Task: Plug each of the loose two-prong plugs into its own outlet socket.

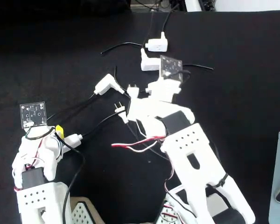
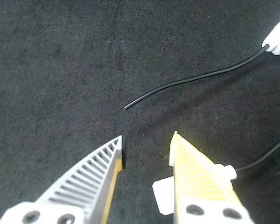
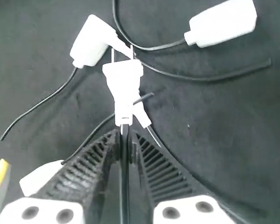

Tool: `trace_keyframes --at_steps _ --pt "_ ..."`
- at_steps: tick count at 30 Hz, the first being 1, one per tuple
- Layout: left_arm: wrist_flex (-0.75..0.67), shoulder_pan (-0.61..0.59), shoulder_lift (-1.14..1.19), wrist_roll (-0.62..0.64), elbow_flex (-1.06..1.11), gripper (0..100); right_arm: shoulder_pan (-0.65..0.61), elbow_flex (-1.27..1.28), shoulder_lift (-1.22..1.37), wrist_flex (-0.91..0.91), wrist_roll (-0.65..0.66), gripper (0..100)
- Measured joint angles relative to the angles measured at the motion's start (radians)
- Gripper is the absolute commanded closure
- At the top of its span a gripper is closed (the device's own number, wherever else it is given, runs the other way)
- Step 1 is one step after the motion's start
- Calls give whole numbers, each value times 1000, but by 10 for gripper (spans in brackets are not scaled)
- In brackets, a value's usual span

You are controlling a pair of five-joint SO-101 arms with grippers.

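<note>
My right gripper (image 3: 125,140) is clamped on the tail of a two-prong plug (image 3: 123,77). The plug's long axis runs straight ahead, with the prongs beside an angled white connector (image 3: 91,45); contact cannot be confirmed. My left gripper (image 2: 147,136) stands open, farther off.

My left arm (image 1: 37,182) sits folded low at the table's 7 o'clock. Its gripper (image 2: 147,136) points toward 1 o'clock, and the white and yellow fingers (image 2: 192,168) are spread apart with nothing between them. My right arm (image 1: 196,158) stretches from 5 o'clock toward 11 o'clock, and its gripper (image 3: 125,135) is pinched tight on the tail of a white plug (image 3: 122,77).
</note>
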Motion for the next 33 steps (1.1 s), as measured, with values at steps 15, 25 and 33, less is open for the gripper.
trace_keyframes --at_steps 15,25,33 --pt "0 0 0 0 0 830 104 229 -186 -213 -178 985" --pt "0 0 0 0 0 830 224 520 -514 -364 -250 973" --pt "0 0 0 0 0 830 235 617 -671 -316 -278 666"
